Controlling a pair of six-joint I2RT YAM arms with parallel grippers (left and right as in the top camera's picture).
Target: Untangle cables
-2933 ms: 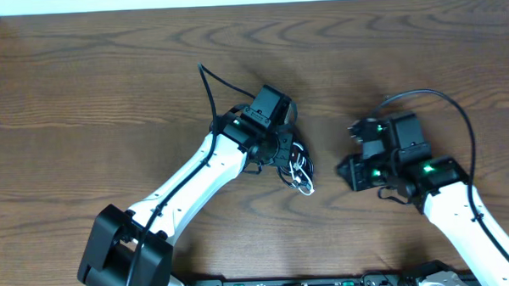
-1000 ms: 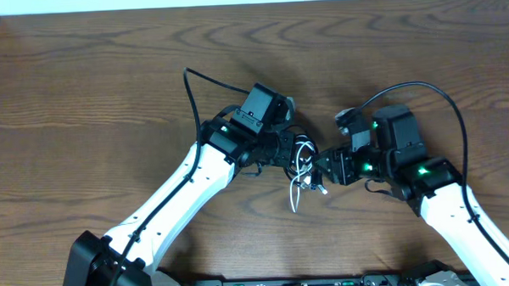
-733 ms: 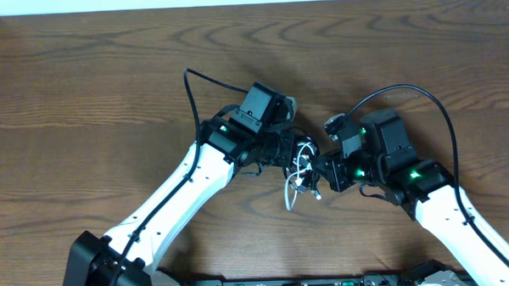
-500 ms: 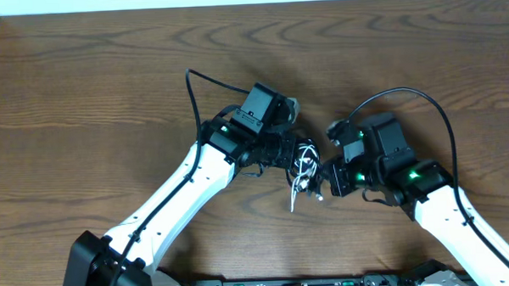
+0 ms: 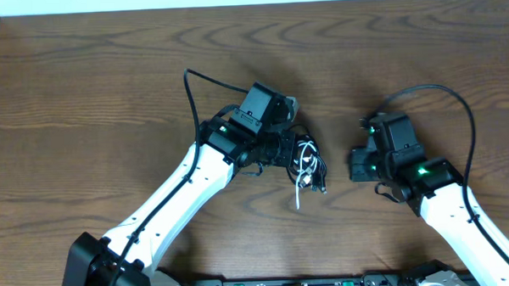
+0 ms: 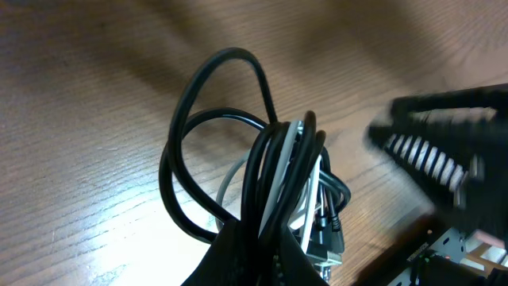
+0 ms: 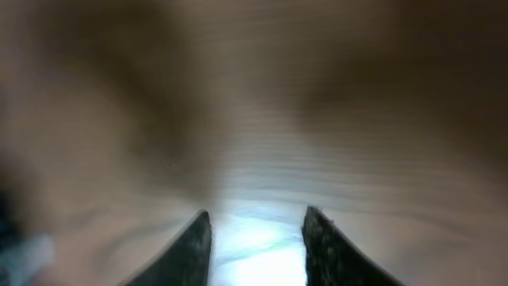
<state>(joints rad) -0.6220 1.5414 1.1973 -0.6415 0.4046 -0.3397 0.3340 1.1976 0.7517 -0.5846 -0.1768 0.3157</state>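
Observation:
The cables (image 5: 306, 164) are a small bundle of black cords and one white cord with plug ends, hanging from my left gripper (image 5: 290, 150) near the table's middle. In the left wrist view the looped cables (image 6: 262, 171) run between my left fingers (image 6: 266, 254), which are shut on them. My right gripper (image 5: 354, 165) sits to the right of the bundle, apart from it. In the blurred right wrist view its fingers (image 7: 255, 242) are open with only bare wood between them.
The wooden table (image 5: 108, 89) carries both arms. A thick black arm wire (image 5: 193, 98) arcs off the left arm and another loops (image 5: 457, 110) over the right arm. The table's pale far edge runs along the top of the overhead view.
My right gripper came in close to the bundle, then pulled back to the right, empty. The left gripper kept its hold; the bundle's loose ends shifted slightly.

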